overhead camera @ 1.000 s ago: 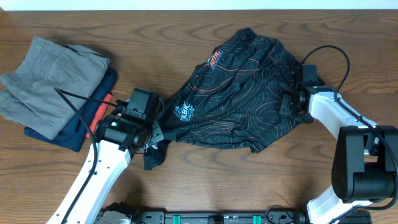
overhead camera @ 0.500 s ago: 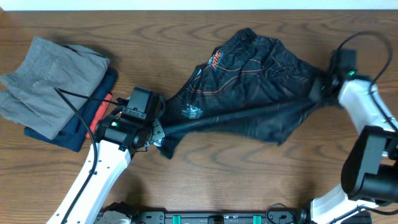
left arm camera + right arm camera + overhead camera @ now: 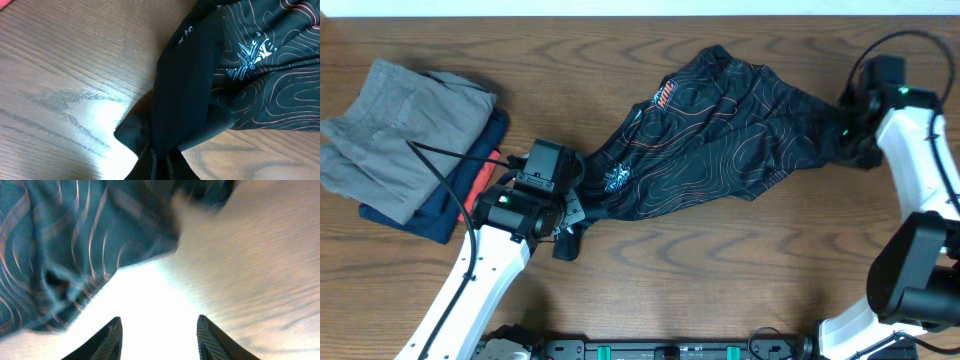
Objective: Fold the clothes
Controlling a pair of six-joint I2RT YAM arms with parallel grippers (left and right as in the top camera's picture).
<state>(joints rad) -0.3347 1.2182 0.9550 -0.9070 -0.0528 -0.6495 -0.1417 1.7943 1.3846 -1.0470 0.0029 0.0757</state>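
**Jersey drawn out slantwise, one end held**
The black jersey [image 3: 720, 140] lies across the middle of the tabletop [image 3: 720, 290], reaching toward the far right corner. The left fingers [image 3: 172, 169] are pinched tight on its bunched near-left end. The right fingers [image 3: 110, 340] stand apart at its right edge, holding nothing. The right should probably take a firm hold there, then both pull low and evenly so the cloth lies smooth for folding.

I log left arm [image 3: 470, 285] and right arm [image 3: 917, 165]: white links, black joints, green lights [image 3: 503, 199], black cables [image 3: 440, 156]; right fingers [image 3: 107, 340] dark, tapered.
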